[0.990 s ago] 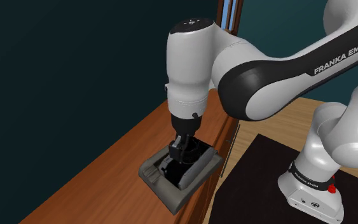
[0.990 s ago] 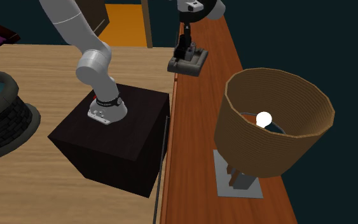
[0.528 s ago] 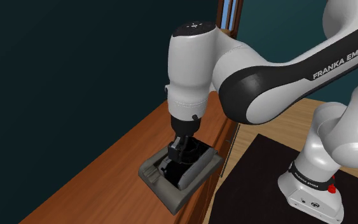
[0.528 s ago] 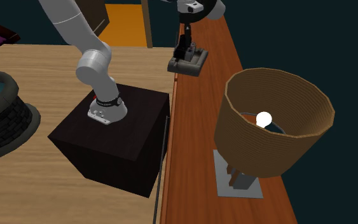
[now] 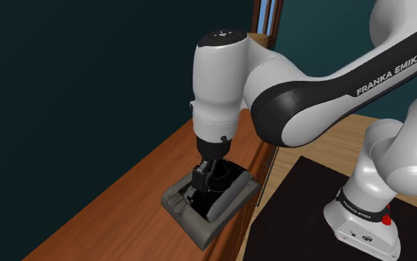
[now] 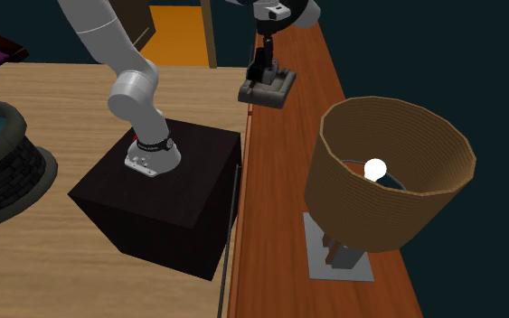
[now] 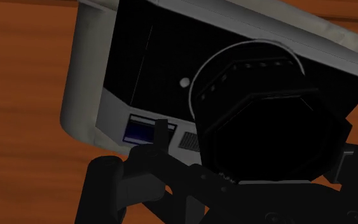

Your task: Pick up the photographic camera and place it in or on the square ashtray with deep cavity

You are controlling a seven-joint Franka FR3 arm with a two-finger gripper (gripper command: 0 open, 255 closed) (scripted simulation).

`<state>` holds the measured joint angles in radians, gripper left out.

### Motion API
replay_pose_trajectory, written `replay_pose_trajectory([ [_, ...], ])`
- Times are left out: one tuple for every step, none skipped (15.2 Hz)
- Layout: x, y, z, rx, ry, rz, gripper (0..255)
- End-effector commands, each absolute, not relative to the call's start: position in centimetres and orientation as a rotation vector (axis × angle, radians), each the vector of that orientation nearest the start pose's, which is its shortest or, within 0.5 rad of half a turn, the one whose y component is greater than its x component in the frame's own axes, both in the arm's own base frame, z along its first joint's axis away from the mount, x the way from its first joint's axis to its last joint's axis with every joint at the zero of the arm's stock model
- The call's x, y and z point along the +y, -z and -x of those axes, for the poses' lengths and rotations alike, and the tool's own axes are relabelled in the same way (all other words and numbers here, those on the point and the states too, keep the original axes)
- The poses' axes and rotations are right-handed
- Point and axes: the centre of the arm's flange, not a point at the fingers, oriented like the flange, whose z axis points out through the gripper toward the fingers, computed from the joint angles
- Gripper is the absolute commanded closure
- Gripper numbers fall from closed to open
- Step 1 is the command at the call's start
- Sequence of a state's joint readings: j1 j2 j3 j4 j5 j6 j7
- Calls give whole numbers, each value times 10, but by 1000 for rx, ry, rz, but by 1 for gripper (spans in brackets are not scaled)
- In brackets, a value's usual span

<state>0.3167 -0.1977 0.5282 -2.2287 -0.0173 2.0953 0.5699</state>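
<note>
The black photographic camera [image 5: 215, 191] lies inside the grey square ashtray [image 5: 196, 223], which sits on the brown wooden countertop [image 5: 118, 207] near its edge. My gripper [image 5: 208, 171] points straight down over the camera with its fingers spread, so it is open. In the wrist view the camera's round lens [image 7: 266, 121] and silver-trimmed body sit between the two black fingers [image 7: 107, 188], with the ashtray's pale rim [image 7: 82, 95] around them. In the second exterior view the gripper [image 6: 260, 70] hangs over the ashtray [image 6: 275, 91] at the counter's far end.
A big brown lampshade [image 6: 388, 172] on a grey base [image 6: 338, 257] stands on the near part of the counter. The dark box stand [image 6: 162, 194] sits beside the counter on the wood floor. A dark wall runs behind the counter.
The fingers have spread apart and let go of the camera, which stays in the ashtray. The arm's upper part has shifted slightly.
</note>
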Motion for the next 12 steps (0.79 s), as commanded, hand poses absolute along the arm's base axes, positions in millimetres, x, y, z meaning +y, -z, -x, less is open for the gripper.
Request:
replay_pose_trajectory([
  [375, -435, -318, -452, 111, 3187, 0],
  [376, -448, -317, -452, 111, 3187, 0],
  [377, -461, -316, -452, 111, 3187, 0],
  [378, -474, -315, -452, 111, 3187, 0],
  [379, -485, -314, -452, 111, 3187, 0],
  [379, -485, -314, -452, 111, 3187, 0],
  [379, -485, -314, -452, 111, 3187, 0],
  [379, -485, -314, -452, 111, 3187, 0],
  [379, -485, -314, -452, 111, 3187, 0],
  [379, -485, -314, -452, 111, 3187, 0],
  [379, -485, -314, -452, 111, 3187, 0],
  [379, -485, -314, -452, 111, 3187, 0],
])
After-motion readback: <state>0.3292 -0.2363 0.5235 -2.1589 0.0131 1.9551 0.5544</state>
